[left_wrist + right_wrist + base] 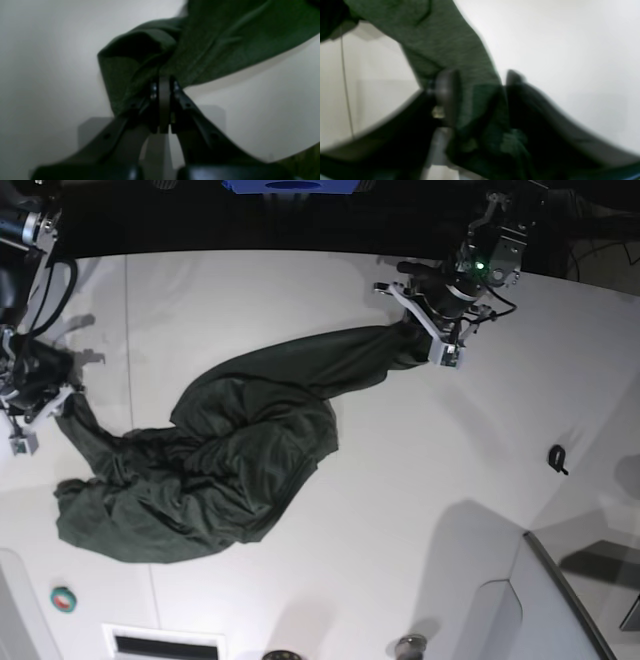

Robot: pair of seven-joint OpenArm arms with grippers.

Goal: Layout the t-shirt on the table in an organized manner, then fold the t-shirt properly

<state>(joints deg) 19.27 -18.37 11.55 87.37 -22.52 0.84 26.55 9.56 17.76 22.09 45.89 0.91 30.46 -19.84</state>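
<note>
You have the left hand (163,82) clamped tight on a bunched corner of the t-shirt (230,460), at the far end of the bench (420,470). Your right hand (480,82) stands partly apart with cloth between its fingers; a firm grip cannot be confirmed. The shirt lies crumpled, stretched between both hands.
</note>
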